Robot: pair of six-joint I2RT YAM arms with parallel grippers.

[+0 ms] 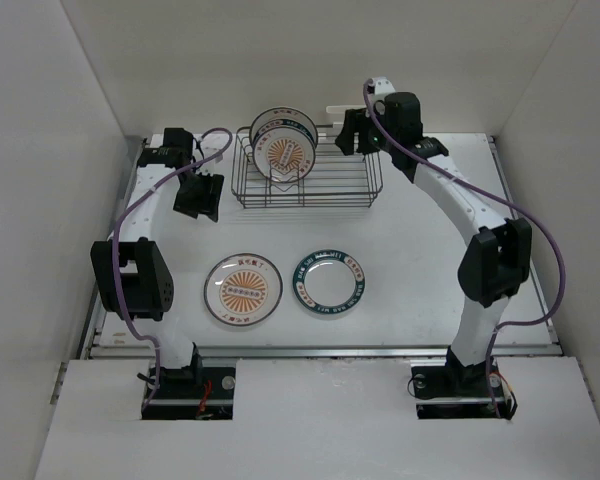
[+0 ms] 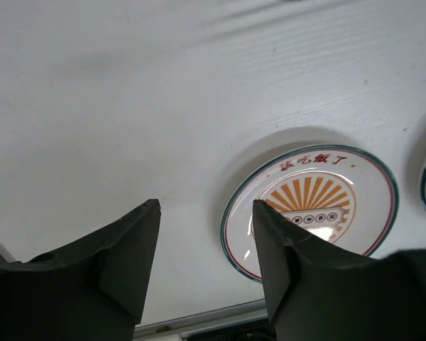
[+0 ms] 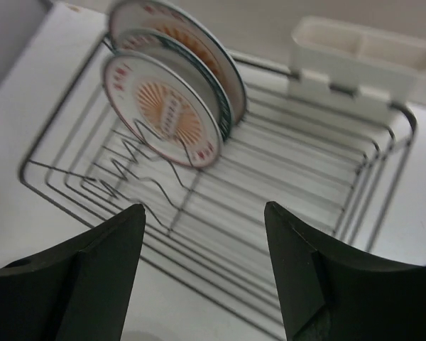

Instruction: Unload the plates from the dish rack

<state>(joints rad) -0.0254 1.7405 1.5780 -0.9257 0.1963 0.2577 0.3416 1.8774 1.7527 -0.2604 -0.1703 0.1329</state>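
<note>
Wire dish rack (image 1: 330,185) holding upright plates (image 3: 167,114), white holder (image 3: 362,57) behind, left pincer (image 2: 206,209) and right pincer (image 3: 204,209) parted, empty

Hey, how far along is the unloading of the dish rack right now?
Two plates already lie flat on the table: a sunburst plate and a teal-rimmed plate. Nothing is in hand: both pairs of jaws stand open and empty, the right ones by the dish rack. About three plates stand in its slots, left to unload.
</note>
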